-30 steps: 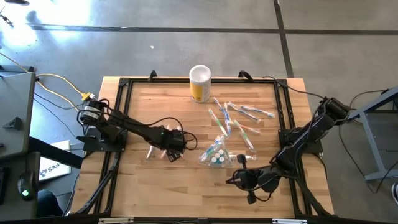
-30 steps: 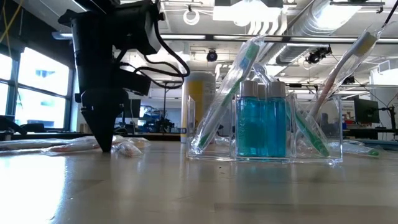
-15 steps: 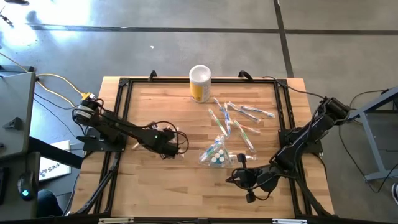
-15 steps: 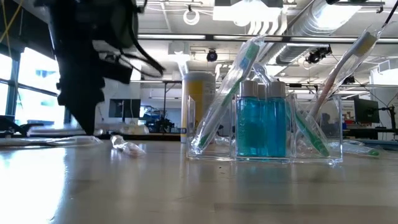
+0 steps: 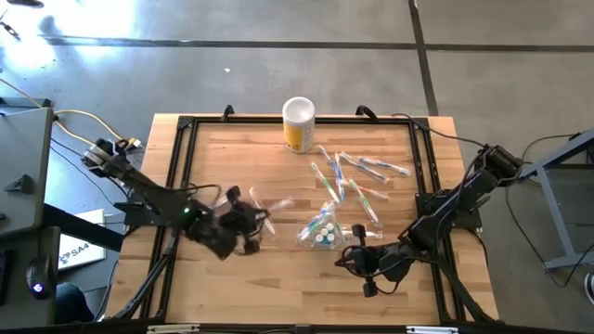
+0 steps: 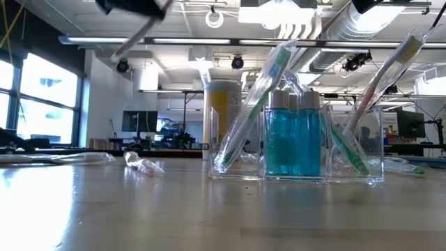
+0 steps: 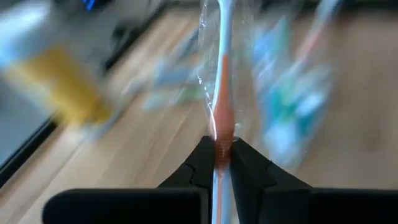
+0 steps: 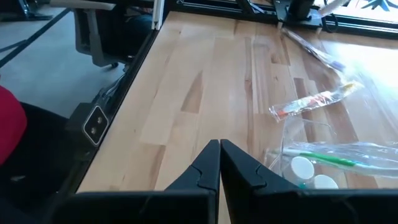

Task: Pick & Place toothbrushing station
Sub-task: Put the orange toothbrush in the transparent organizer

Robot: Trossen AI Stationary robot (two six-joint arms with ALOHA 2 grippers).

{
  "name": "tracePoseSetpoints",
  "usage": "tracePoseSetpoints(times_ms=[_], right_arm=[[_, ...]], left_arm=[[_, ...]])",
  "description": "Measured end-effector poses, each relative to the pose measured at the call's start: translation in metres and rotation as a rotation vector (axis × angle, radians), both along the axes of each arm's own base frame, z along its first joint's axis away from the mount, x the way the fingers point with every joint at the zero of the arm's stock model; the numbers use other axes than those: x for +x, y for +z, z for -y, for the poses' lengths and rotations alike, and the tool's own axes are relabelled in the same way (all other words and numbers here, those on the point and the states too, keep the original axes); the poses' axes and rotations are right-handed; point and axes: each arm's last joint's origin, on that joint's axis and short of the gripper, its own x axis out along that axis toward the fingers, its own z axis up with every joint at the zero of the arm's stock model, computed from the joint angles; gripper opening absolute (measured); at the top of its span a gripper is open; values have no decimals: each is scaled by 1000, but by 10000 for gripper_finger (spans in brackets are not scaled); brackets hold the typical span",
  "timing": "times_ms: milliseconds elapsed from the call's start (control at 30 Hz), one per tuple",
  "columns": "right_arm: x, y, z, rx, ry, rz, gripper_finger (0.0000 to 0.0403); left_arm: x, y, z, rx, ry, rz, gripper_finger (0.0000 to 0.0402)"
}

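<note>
My left gripper (image 5: 249,228) hangs over the table's left middle, shut on a toothbrush in a clear wrapper (image 7: 221,74), which also shows slanting high up in the low view (image 6: 136,38). A clear holder (image 5: 320,230) with small bottles of teal liquid and leaning toothbrushes stands at the table's middle. Several wrapped toothbrushes (image 5: 357,181) lie flat beyond it. My right gripper (image 5: 353,262) waits shut just near-right of the holder, with nothing in it. My left gripper pinches the toothbrush's orange handle (image 7: 221,134) through its wrapper between the two fingertips. The brush runs on forward past the fingers, roughly along them. It is lifted clear of the table and tilted.
A yellow canister with a white lid (image 5: 298,123) stands at the far edge. A crumpled clear wrapper (image 6: 143,164) and another wrapped toothbrush (image 8: 314,99) lie on the wood left of the holder. A black frame (image 5: 181,148) rims the tabletop.
My left gripper has taken hold of a wrapped toothbrush lying on the table, drifted a little toward the table's middle and gone up, leaving the low view at its top. The toothbrush is now lifted clear and tilted. The crumpled wrapper stays on the table.
</note>
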Motion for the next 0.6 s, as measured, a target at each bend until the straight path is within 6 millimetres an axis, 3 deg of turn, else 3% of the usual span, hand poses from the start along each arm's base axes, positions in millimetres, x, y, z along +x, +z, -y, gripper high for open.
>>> tracePoseSetpoints(times_ms=[100,200,433,600], right_arm=[[0,0,0,-5,3,0,3],[0,0,0,-7,0,1,3],[-2,0,-2,0,6,1,3],[-2,0,-2,2,5,3,3]], left_arm=[[3,0,16,23,-150,212,21],[3,-10,18,27,-321,407,21],[0,-51,-22,-54,-508,735,21],[17,-79,-40,-76,-472,736,21]])
